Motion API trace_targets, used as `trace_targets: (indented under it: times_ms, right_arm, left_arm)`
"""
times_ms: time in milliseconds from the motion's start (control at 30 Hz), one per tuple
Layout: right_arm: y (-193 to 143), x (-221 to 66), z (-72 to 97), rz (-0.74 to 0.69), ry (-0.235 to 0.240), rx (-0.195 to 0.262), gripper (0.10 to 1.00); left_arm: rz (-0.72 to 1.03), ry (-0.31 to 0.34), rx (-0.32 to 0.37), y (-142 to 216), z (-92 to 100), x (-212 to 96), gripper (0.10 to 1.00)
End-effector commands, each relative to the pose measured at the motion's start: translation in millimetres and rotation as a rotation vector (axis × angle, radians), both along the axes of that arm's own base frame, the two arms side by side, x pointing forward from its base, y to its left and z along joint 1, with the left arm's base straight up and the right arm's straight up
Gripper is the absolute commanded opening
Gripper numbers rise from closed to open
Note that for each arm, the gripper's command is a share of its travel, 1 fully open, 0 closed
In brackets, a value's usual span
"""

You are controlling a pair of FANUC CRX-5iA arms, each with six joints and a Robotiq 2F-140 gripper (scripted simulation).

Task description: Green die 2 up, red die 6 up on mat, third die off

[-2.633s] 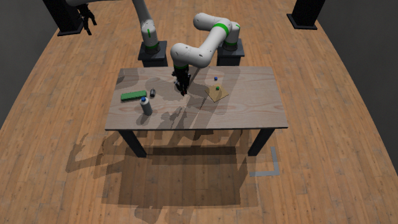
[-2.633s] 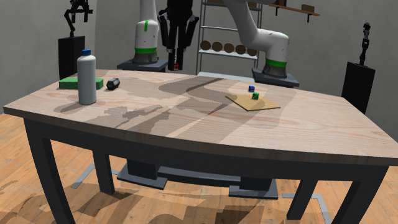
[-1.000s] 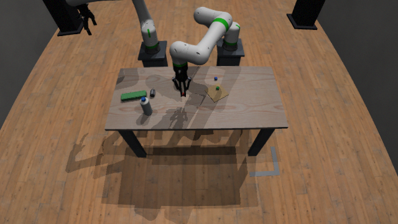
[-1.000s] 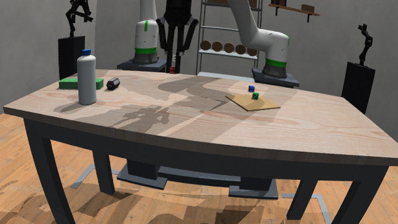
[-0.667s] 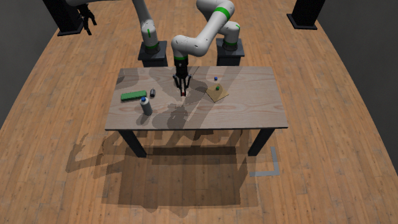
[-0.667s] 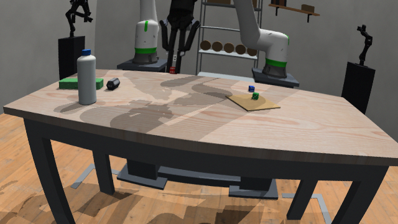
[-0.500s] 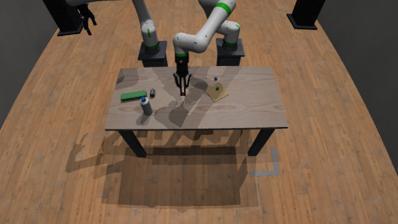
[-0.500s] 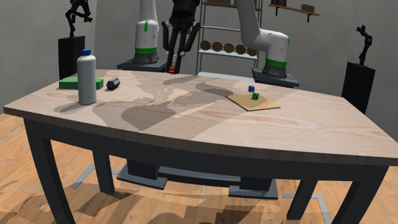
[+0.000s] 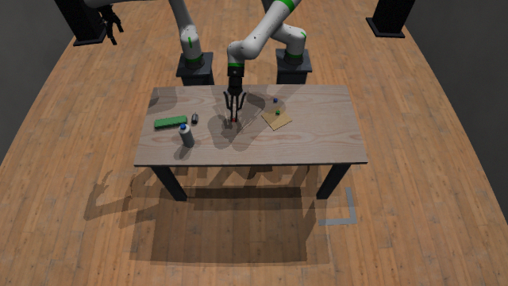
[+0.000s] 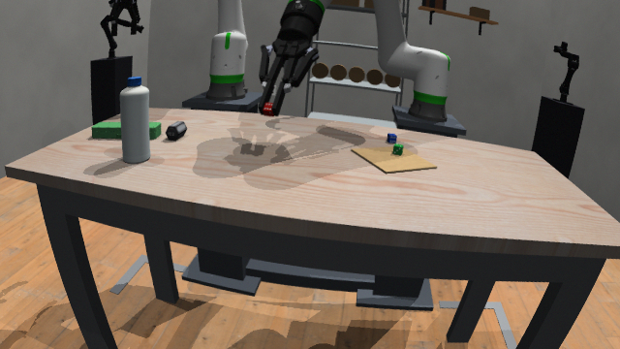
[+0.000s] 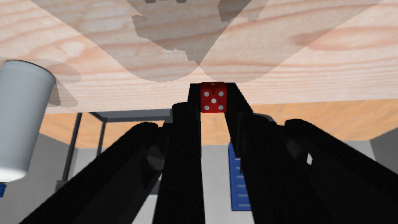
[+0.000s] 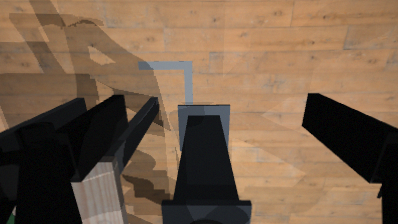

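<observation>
white robot arms w/ green rings, dark joint bases, rounded casings, black grippers w/ long thin fingers

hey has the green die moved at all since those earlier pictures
No. In the top and exterior views, the green die sits at the same spot on the mat, near its back edge.
</observation>
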State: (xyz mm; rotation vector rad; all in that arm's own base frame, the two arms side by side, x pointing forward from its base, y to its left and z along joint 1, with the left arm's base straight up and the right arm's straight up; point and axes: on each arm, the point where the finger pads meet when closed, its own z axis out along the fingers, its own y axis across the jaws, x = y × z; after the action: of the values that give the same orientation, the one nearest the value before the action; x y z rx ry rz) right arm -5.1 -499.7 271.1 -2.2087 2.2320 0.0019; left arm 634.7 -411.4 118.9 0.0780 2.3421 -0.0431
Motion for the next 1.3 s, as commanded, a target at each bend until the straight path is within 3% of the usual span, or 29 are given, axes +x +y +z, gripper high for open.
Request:
trace_targets:
  times_ms: [0, 233, 567, 867, 1267]
  right_arm:
    - [-0.3, -0.2, 0.9, 0.0, 0.0, -0.002, 1.0]
    - [-0.3, -0.2, 0.9, 0.0, 0.0, -0.002, 1.0]
    - [-0.3, -0.2, 0.9, 0.0, 0.0, -0.002, 1.0]
    - [-0.3, -0.2, 0.9, 0.0, 0.0, -0.002, 1.0]
    - [-0.3, -0.2, 0.9, 0.0, 0.0, -0.002, 1.0]
  left_arm:
    - [0.028, -0.155, -0.002, 1.6, 0.2, -0.5, 0.184]
    - [0.03, -0.274, -0.006, 2.1, -3.0, -4.6, 0.184]
    - [0.029, -0.284, -0.009, 1.5, -3.3, -4.7, 0.184]
    - [0.029, -0.284, -0.009, 1.5, -15.2, -4.7, 0.184]
    - [0.029, -0.284, -0.009, 1.5, -58.4, -4.7, 0.184]
